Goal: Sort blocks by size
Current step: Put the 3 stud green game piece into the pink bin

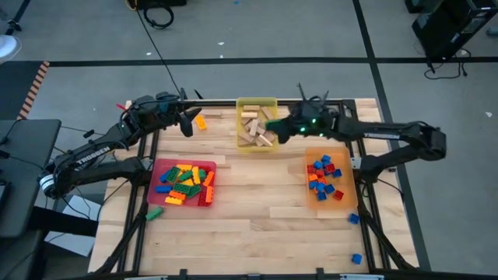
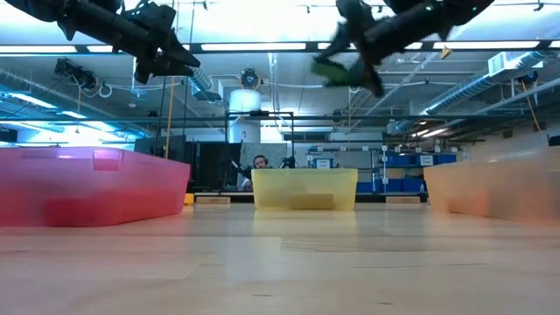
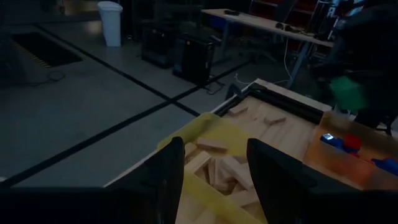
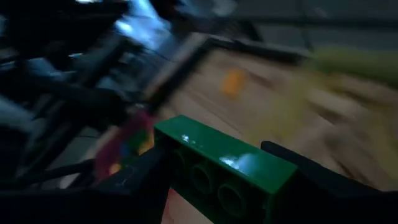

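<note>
Green brick pinched lengthwise in the right gripper, high over the yellow tray of wooden blocks. Left gripper hovers beyond, fingers apart, empty, near an orange brick.

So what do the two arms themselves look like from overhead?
Both are dark, jointed arms. The left arm carries white "TROSSEN" lettering along one link. The right arm shows a small green light near its wrist. Each ends in a gripper with two dark, flat fingers.
</note>
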### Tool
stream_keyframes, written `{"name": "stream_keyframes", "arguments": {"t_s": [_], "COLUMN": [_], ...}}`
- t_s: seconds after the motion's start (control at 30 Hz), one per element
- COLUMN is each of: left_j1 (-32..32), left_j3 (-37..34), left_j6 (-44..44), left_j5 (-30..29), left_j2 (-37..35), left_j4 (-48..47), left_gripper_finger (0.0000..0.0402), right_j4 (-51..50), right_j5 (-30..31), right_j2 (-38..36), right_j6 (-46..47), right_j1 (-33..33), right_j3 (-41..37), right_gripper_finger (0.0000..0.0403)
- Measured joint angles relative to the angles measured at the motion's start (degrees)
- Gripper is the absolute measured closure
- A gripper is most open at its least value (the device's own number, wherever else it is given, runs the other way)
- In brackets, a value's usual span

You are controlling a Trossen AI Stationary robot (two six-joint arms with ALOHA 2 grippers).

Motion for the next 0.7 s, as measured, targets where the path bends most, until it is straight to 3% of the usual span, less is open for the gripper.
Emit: {"name": "stream_keyframes", "arguments": {"t_s": [0.3,0.7], "left_j1": [-0.08,-0.63], "left_j3": [0.00,0.00], "left_j6": [-0.02,-0.07], "left_j5": [0.06,1.88], "left_j2": [-0.02,-0.02], "left_j4": [0.00,-2.06], "left_gripper_finger": [0.0218,0.0218], "right_j4": [30.74,30.26], "right_j5": [3.44,0.88], "right_j2": [15.58,35.38], "right_j6": [-21.42,-30.26], "right_j1": [9.33,14.02], "right_j3": [0.64,20.40], "right_gripper_finger": [0.0159,0.0159]}}
